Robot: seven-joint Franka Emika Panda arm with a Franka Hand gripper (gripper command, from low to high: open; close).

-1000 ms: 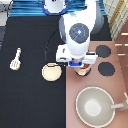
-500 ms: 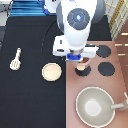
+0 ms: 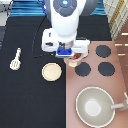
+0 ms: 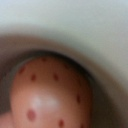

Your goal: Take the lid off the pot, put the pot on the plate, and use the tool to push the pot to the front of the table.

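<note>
My gripper (image 3: 67,55) hangs over the left edge of the stove counter, just right of the black table (image 3: 25,100). A pink-tan round piece (image 3: 74,61) peeks out under the hand; whether it is the pot, the lid or both I cannot tell. In the wrist view a orange-pink rounded surface with red dots (image 4: 50,95) fills the lower middle of the picture from very close. On the table, down and left of the gripper, the cream plate (image 3: 51,72) lies with nothing on it. The white spatula (image 3: 16,59) rests at the exterior view's far left.
The brownish-pink stove counter (image 3: 120,80) takes up the exterior view's right, with black burners (image 3: 103,50) showing. A large grey-beige sink basin with a tap sits at the bottom right. The robot's white arm (image 3: 65,20) covers the top centre.
The hand has drifted toward the exterior view's top left and looks larger, as if rising. Plate, spatula and sink have stayed put.
</note>
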